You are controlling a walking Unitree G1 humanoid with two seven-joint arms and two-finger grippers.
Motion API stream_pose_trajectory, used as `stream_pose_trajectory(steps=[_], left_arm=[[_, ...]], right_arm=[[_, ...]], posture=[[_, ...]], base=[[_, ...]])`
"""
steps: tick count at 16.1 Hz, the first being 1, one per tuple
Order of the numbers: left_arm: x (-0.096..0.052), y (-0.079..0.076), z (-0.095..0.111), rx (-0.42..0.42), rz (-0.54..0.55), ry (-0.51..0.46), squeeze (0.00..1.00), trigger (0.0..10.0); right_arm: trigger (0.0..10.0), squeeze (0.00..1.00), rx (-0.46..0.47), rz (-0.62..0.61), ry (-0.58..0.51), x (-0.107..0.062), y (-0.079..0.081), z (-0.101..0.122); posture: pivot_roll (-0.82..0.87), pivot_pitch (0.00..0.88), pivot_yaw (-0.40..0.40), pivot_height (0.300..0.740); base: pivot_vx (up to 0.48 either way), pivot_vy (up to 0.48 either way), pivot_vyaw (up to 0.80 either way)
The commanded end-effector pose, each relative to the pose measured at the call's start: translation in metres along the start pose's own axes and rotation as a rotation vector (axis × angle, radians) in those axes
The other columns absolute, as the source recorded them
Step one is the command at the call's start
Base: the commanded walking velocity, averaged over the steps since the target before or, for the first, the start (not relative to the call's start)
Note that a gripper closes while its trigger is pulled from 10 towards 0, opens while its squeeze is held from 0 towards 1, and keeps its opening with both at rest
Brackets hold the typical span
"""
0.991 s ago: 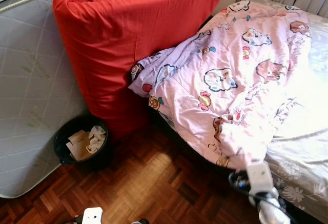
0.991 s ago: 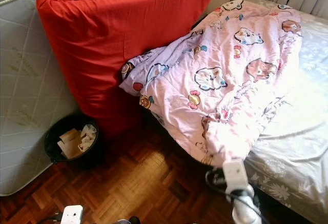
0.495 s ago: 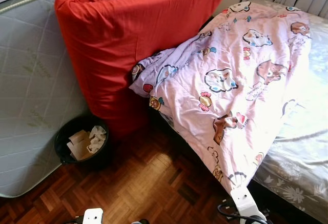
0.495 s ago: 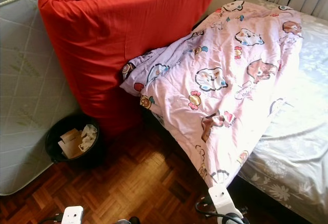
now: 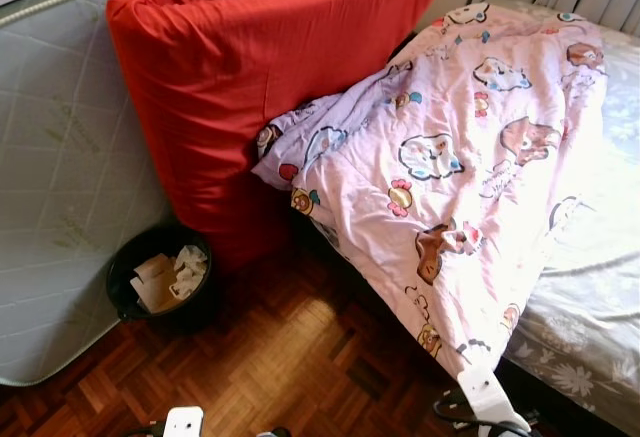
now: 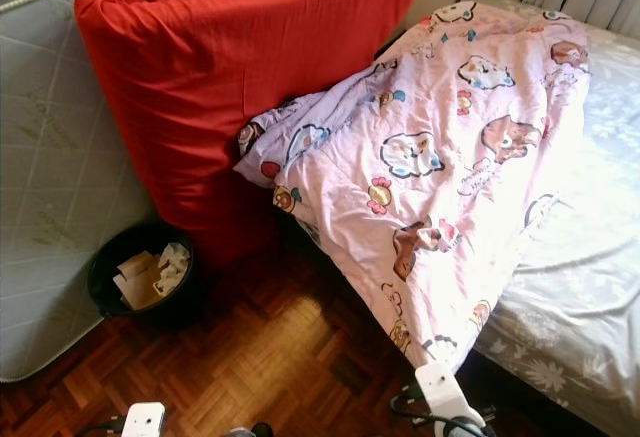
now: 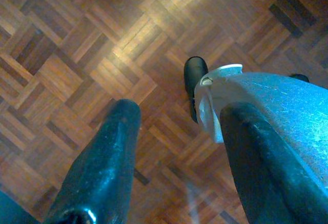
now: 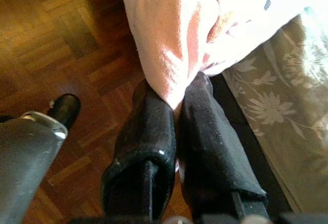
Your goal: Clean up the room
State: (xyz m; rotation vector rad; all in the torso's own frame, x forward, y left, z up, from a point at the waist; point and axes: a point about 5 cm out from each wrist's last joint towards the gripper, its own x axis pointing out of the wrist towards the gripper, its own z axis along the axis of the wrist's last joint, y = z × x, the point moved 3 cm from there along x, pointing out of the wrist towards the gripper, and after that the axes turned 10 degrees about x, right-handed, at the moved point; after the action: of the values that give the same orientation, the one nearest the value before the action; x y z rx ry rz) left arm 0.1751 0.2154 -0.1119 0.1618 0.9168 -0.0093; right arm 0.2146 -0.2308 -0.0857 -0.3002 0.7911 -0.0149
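Lower now than a second ago, the right hand (image 8: 177,116) stays pinched on the pink quilt's (image 5: 450,157) hanging corner beside the bed (image 5: 590,307). Soft, light fabric; that corner suits gripping. Left hand (image 7: 174,131) hangs wide.

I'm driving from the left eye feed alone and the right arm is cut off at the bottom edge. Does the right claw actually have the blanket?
Observer: Yes. In the right wrist view the right claw is shut on a corner of the pink blanket.
Operator: Is that corner over the bed or the floor?
Observer: It hangs beside the floral bed sheet, over the parquet floor.
Operator: And the left claw?
Observer: The left claw is open, holding nothing, pointing down at the floor.
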Motion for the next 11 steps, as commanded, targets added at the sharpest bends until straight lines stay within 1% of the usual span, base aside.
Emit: stream_pose_trajectory(steps=[1,4,11], left_arm=[[-0.0032,-0.0001,-0.0134,0.005,-0.01,0.044,0.0,10.0],[-0.0032,0.0001,-0.0134,0.009,-0.011,0.045,0.0,10.0],[-0.0032,0.0001,-0.0134,0.009,-0.011,0.045,0.0,10.0]], right_arm=[[10.0,0.0,0.0,-0.016,0.05,-0.0025,-0.0023,-0.0128],[10.0,0.0,-0.005,-0.007,0.054,-0.0014,0.0006,-0.0113],[10.0,0.0,-0.005,-0.007,0.054,-0.0014,0.0006,-0.0113]], posture=[[0.06,0.163,0.02,0.74],[0.06,0.155,0.022,0.74],[0.06,0.155,0.022,0.74]], base=[[0.0,0.0,0.0],[0.0,0.0,0.0],[0.0,0.0,0.0]])
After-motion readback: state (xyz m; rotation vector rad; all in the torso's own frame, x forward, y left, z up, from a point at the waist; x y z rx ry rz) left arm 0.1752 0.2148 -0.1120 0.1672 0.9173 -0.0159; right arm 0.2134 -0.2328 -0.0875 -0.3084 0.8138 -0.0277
